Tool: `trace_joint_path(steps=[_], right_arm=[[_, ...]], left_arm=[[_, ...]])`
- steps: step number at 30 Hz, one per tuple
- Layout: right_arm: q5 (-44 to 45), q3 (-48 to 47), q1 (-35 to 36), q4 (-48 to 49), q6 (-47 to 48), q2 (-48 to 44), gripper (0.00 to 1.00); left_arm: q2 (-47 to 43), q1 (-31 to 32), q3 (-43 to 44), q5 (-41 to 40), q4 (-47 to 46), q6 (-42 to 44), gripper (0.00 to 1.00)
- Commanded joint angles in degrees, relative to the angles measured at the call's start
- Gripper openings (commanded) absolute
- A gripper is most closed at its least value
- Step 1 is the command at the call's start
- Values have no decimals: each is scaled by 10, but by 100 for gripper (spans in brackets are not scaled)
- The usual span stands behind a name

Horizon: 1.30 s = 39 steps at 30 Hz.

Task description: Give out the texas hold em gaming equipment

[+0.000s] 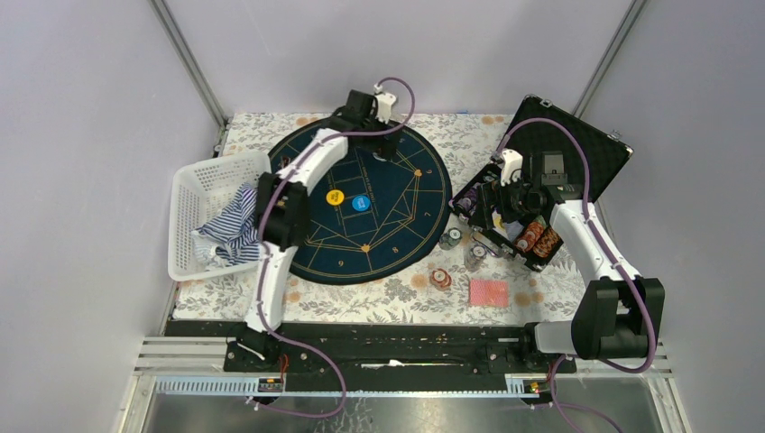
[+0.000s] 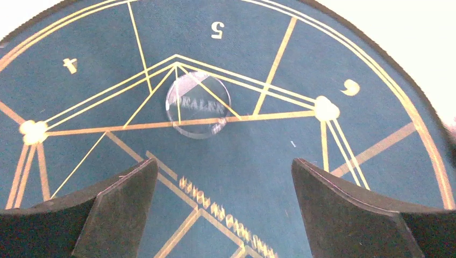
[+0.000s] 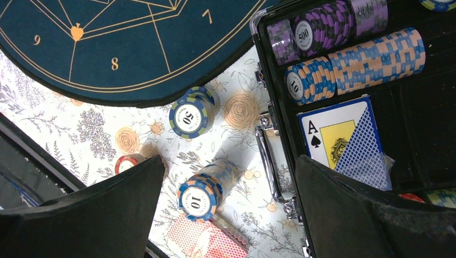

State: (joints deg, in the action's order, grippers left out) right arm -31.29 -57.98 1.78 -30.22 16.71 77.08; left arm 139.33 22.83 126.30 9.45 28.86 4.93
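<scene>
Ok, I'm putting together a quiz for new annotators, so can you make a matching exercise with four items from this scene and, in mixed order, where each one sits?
Items
1. yellow button
2. red-backed cards
3. striped cloth
4. ace of spades

Places
A. in the white basket
B. inside the black case
C. on the round blue mat
D. on the floral tablecloth, off the mat

Pairs: 1-C, 2-D, 3-A, 4-B
</scene>
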Motion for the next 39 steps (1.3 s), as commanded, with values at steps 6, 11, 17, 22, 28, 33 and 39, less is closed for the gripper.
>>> trace_joint_path(steps=[6,11,17,22,28,33,39], right_arm=[[-23,-12,-4,-19,18,-24,100],[-23,-16,-3,-34,20,-36,100],[-6,-36,-5,-67,29,-40,100],[-8,-25,-5,-54,20,-48,100],[-7,-20,-9,-50,20,-42,100],[-5,-12,-11,-47,20,-45,100],[-1,-12,-14,-46,21,-49,100]], left_arm=[[-301,-6,-238,75,94,139,99],[-346,-10,-344,88,100,171,99],[-327,-10,-388,89,87,172,99],[-302,-9,-402,72,69,180,96],[-256,-9,-383,55,61,173,91],[-231,-9,-363,55,56,171,88],[-196,-9,-336,51,55,171,85]])
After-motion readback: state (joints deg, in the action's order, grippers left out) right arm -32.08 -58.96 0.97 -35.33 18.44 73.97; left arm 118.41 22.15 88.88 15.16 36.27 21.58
